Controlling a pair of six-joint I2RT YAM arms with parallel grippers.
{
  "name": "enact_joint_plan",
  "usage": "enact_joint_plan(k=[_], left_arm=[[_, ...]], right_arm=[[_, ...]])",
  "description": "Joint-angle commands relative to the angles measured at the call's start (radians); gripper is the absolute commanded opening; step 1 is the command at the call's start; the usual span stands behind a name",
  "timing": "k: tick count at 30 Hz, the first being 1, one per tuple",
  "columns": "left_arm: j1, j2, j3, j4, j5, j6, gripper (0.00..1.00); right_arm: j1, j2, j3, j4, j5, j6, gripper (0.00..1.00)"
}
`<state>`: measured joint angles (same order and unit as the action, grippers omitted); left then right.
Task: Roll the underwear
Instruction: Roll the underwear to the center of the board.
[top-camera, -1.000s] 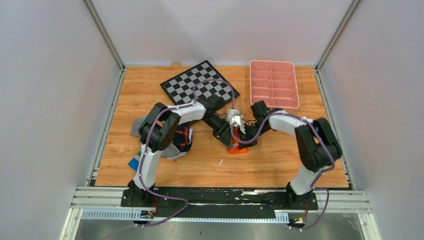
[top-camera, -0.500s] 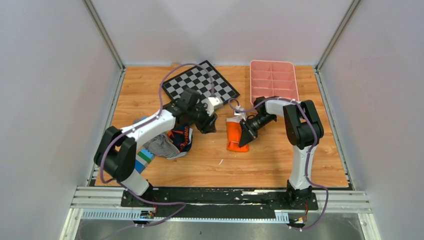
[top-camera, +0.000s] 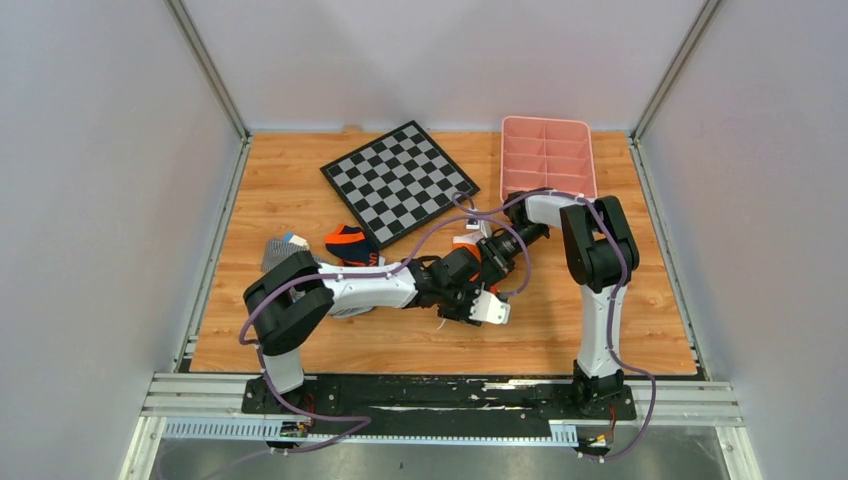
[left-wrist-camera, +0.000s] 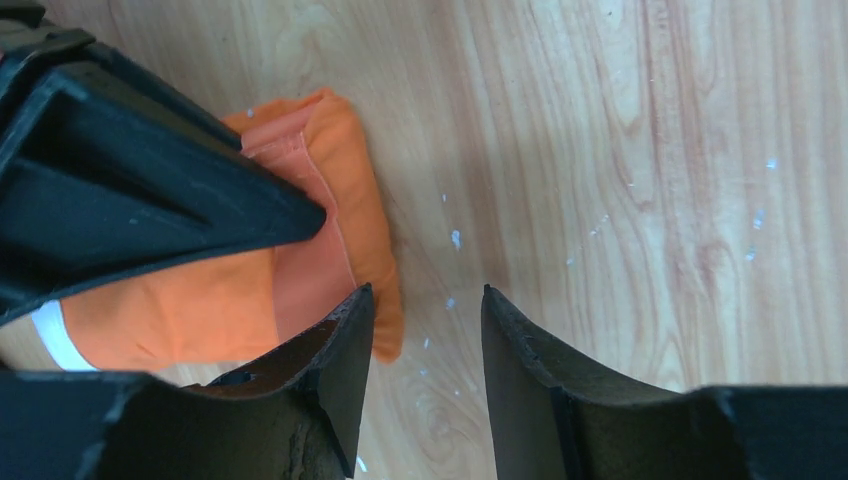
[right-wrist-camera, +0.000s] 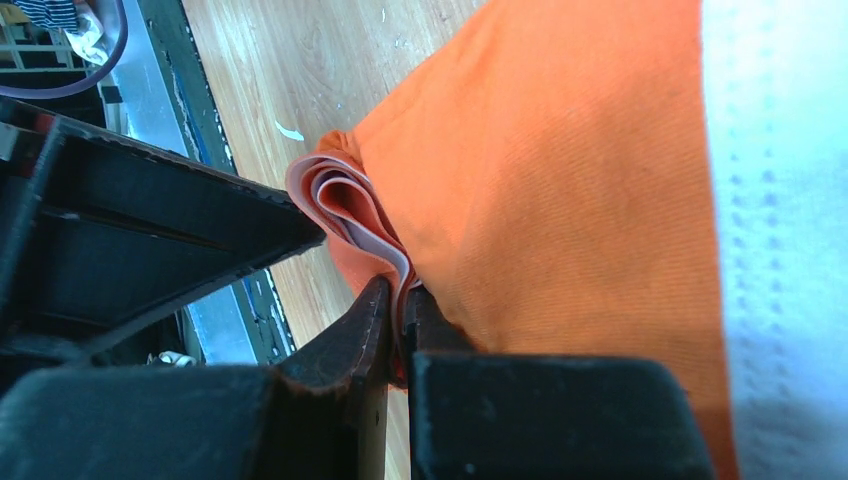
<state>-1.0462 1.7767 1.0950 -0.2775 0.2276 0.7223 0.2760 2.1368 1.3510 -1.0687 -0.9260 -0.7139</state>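
Near the middle of the table, between the two wrists, the underwear is found, folded into several layers. It is almost wholly hidden beneath the arms in the top view. Its white band is seen at the right edge of the right wrist view. One folded edge of the orange fabric is pinched by the right gripper, whose jaws are drawn nearly together on the stacked layers.

Just beside it, the left gripper is held low over the wood with its jaws parted and nothing between them. One of its fingertips is seen against the fabric's rim; whether it touches cannot be told. The other finger is over bare wood, which is flecked with small white specks.

Farther off, a chessboard is laid at the back of the table and a pink tray at the back right. A navy pair is seen to the left, just in front of the chessboard.
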Motion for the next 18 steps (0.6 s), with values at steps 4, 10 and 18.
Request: enact_joint_plan(k=[4, 10, 18], left_arm=[[-0.029, 0.061, 0.016, 0.139, -0.136, 0.142, 0.51], [-0.039, 0.024, -0.069, 0.213, -0.170, 0.177, 0.51], [-0.037, 0.004, 0.040, 0.044, 0.025, 0.095, 0.51]], right_arm=[[-0.004, 0.068, -0.007, 0.095, 0.187, -0.036, 0.00], [-0.003, 0.078, 0.004, 0.081, 0.187, -0.037, 0.00], [-0.003, 0.084, 0.011, 0.075, 0.185, -0.039, 0.00]])
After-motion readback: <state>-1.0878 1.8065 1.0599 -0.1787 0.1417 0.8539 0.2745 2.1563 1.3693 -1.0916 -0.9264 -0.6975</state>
